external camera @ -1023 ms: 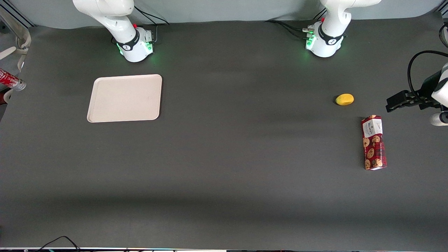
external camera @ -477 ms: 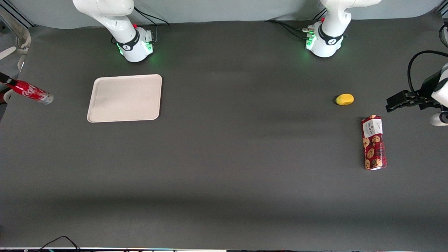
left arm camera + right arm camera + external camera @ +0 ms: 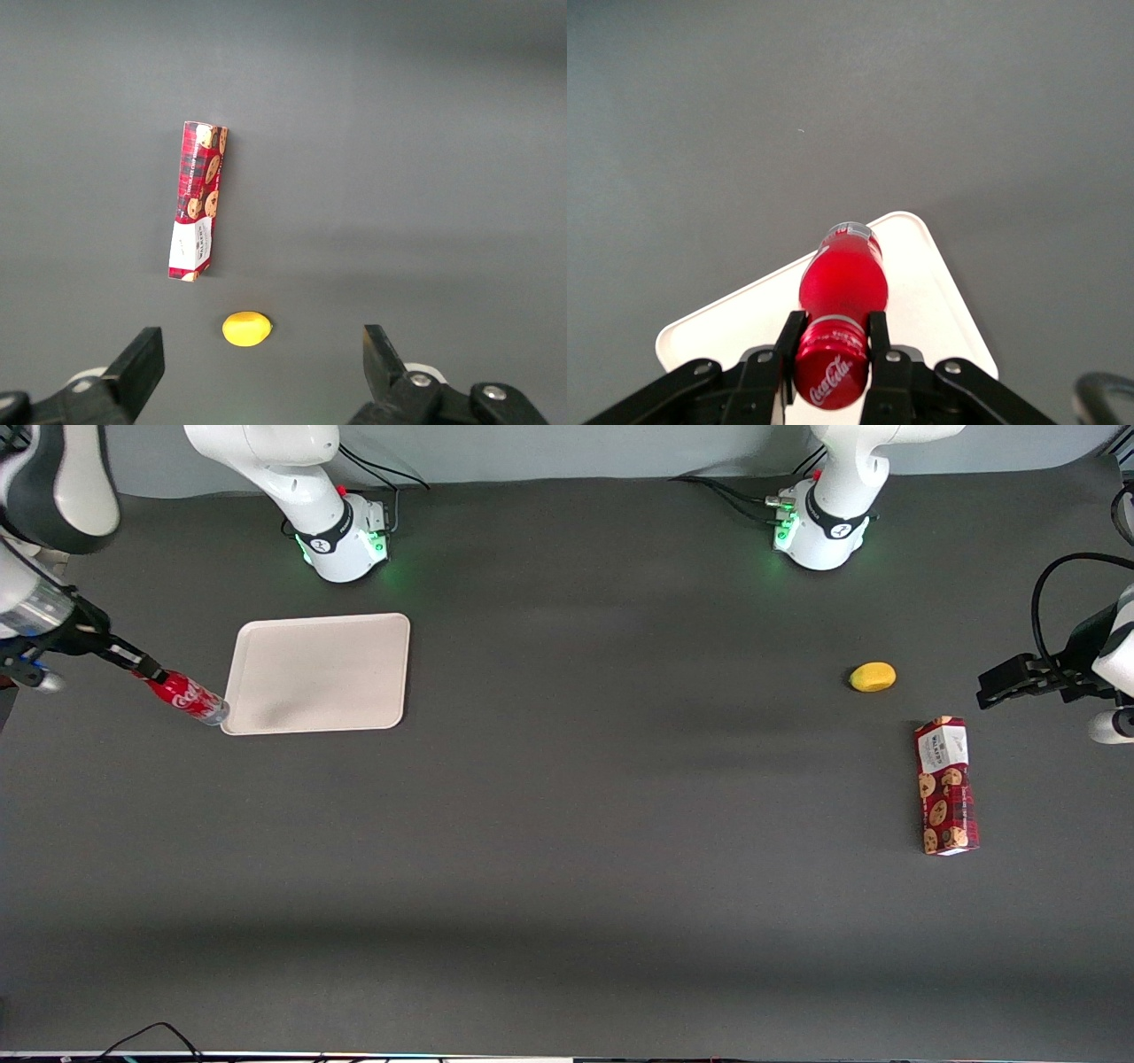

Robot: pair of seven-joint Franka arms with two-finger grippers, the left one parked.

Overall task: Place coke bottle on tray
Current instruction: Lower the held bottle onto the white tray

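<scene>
the coke bottle (image 3: 183, 697) is held in the air by the claw (image 3: 142, 668), whose two fingers (image 3: 879, 329) are clamped on the neck just below the red cap (image 3: 830, 378). the bottle is carried tilted, its silvery base (image 3: 215, 712) pointing down toward the tray (image 3: 316, 673). in the front view the base is seen just at the tray's corner that lies nearest the front camera and toward the working arm's end of the desk; no contact between bottle and tray can be made out. in the right wrist view the bottle (image 3: 842, 286) is seen hanging above a corner of the tray (image 3: 943, 312), with bare cream-white surface visible around it.

the tray lies flat on the dark desk (image 3: 567, 886), near the base of the working arm (image 3: 341, 536).

toward the parked arm's end of the desk a small yellow object (image 3: 873, 677) and a red cookie box (image 3: 945, 786) are seen, the box lying flat and nearer to the front camera than the yellow object. both are well apart from the tray.
</scene>
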